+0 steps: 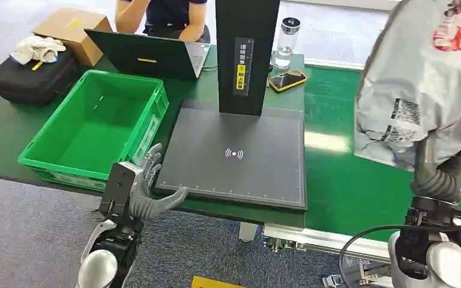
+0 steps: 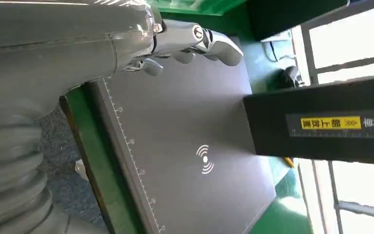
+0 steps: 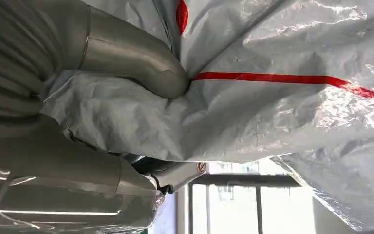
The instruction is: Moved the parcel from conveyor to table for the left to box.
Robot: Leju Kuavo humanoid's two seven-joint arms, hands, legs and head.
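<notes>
Parcel (image 1: 423, 84) (barcode label, red print) gripped by right hand (image 1: 441, 177); left hand (image 1: 147, 189) fingers spread, empty.

Green-topped table (image 1: 330, 180) on grey carpet floor (image 1: 30, 228), sunlit windows (image 2: 350, 44).

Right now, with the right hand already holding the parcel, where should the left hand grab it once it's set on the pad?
Probably a loose fold along the edge of the parcel nearest the left hand: it's a soft, crumpled bag, so it bunches easily. Come in from the crate side.
</notes>
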